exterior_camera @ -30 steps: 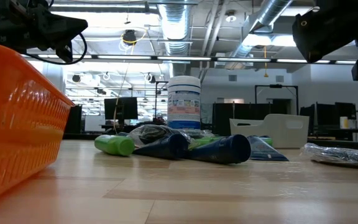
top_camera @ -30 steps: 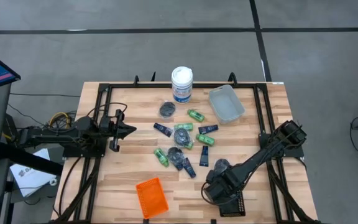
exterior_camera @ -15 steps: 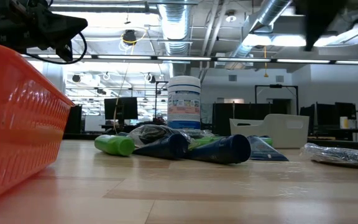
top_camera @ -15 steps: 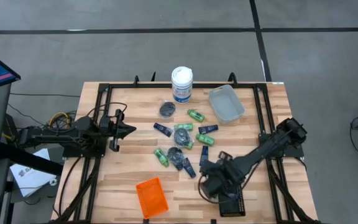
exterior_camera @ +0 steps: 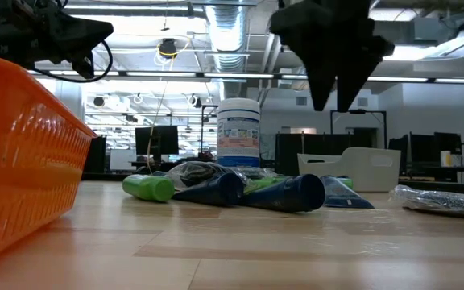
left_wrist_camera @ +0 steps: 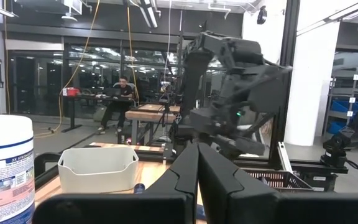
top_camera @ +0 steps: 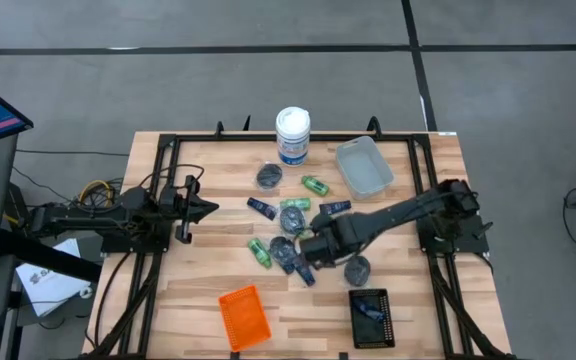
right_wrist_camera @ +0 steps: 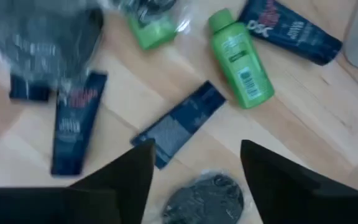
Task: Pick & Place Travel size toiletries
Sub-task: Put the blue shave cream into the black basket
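Note:
The travel size toiletries lie loose at the table's middle: green bottles (top_camera: 315,185), dark blue tubes (top_camera: 261,207) and wrapped grey pucks (top_camera: 269,176). My right gripper (top_camera: 307,247) hangs open above this heap, clear of it. In the right wrist view a grey puck (right_wrist_camera: 204,196) lies below the gap between the fingers, with a blue tube (right_wrist_camera: 179,124) and a green bottle (right_wrist_camera: 242,60) beyond. One blue tube (top_camera: 369,309) lies in the black tray (top_camera: 372,318). My left gripper (top_camera: 211,209) is shut and waits over the table's left side.
A tall white canister (top_camera: 292,135) and a clear tray (top_camera: 364,167) stand at the back. An orange tray (top_camera: 244,317) lies near the front edge, left of the black tray. Another wrapped puck (top_camera: 356,268) lies under the right arm. Black rails frame the table.
My right gripper has swung from above the black tray at the front right toward the table's middle and far side, and now hangs over the heap of toiletries. The black tray, with a blue tube in it, is uncovered.

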